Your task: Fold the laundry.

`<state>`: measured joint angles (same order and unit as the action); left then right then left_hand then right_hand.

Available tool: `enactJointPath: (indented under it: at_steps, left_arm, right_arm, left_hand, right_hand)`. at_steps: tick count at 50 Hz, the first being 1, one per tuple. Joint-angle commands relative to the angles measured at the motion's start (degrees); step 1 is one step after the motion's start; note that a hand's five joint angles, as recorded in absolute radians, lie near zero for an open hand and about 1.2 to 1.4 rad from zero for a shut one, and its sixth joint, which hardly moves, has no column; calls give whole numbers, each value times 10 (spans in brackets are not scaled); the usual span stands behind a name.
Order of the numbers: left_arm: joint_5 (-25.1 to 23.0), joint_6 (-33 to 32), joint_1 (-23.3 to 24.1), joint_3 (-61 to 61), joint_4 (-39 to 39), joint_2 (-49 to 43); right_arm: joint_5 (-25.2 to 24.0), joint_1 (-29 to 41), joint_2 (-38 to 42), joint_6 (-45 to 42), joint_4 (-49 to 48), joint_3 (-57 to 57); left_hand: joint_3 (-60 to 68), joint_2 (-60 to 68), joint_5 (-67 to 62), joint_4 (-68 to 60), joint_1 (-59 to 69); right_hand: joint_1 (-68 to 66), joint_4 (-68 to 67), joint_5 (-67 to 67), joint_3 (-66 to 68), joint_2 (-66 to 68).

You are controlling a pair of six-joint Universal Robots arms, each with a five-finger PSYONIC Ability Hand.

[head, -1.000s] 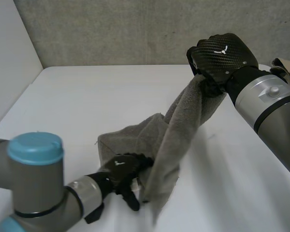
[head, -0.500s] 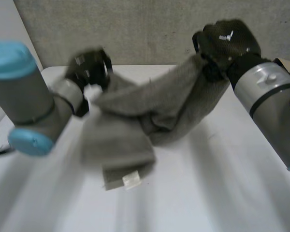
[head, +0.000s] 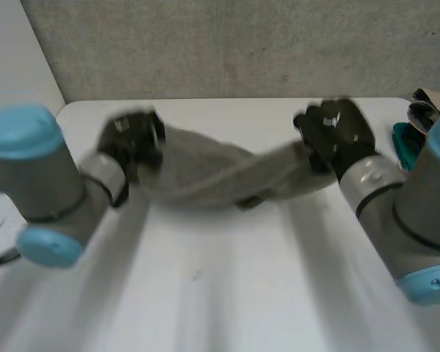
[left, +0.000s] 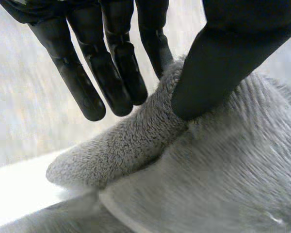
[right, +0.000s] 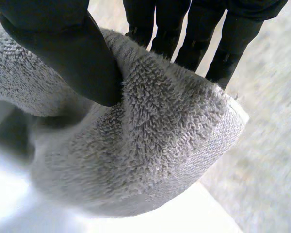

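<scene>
A grey towel (head: 220, 172) is stretched in the air between my two hands, above the far half of the white table (head: 205, 293). My left hand (head: 132, 139) is shut on the towel's left end. In the left wrist view its thumb (left: 223, 63) pinches the thick edge of the towel (left: 150, 141) against the fingers (left: 111, 73). My right hand (head: 336, 136) is shut on the right end. In the right wrist view its thumb (right: 68, 48) presses the towel (right: 136, 141) against the fingers (right: 194, 34). The cloth sags and twists in the middle.
A teal object (head: 403, 143) and a beige thing (head: 429, 103) lie at the table's far right edge. A grey wall (head: 242, 44) stands behind the table.
My left hand closed on the towel's lower end and lifted it up and to the left. My right hand came down. The towel went from hanging to stretched between both hands.
</scene>
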<state>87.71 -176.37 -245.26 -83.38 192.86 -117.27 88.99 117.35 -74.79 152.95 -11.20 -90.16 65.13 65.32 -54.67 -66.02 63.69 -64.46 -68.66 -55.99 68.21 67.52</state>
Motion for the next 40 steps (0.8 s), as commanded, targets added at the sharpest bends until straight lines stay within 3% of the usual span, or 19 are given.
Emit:
enactJointPath:
  at_steps: [1,7,12,18,22,25,30,40]
  left_arm:
    - [-2,-92,25,-16,-5,-86]
    - [-1,-98,17,-20,-2,-7]
    - [-12,-106,-34,-58,1,63]
    - [-102,-163,-118,-120,-2,89]
    - [-154,-259,-172,-153,-6,84]
    - [-170,-357,-195,-178,-4,70]
    - [-177,-464,-208,-183,-1,27]
    - [-231,-469,-199,-117,1,-62]
  right_arm:
    - [5,-18,45,-66,-1,-42]
    - [7,-20,47,-64,-1,-56]
    - [7,-34,47,-63,-4,-64]
    - [3,-50,44,-63,-3,-69]
    - [2,-50,44,-62,-3,-69]
    - [1,-49,44,-62,-4,-69]
    - [1,-48,44,-63,-5,-69]
    - [3,-43,49,-63,-7,-77]
  left_hand:
    - [-384,-386,380,393,-370]
    - [-460,-462,455,469,-446]
    - [-443,-445,439,452,-429]
    - [-326,-328,321,334,-311]
    - [-305,-307,301,314,-291]
    - [-314,-316,309,323,-299]
    - [-329,-331,324,338,-314]
    - [-310,-312,306,319,-296]
  right_hand:
    - [-155,-113,-140,118,125]
    - [-155,-113,-140,118,125]
    - [-155,-113,-140,118,125]
    - [-155,-113,-140,118,125]
    - [-155,-113,-140,118,125]
    - [-155,-113,-140,118,125]
    - [-155,-113,-140,118,125]
    - [-155,-113,-140,118,125]
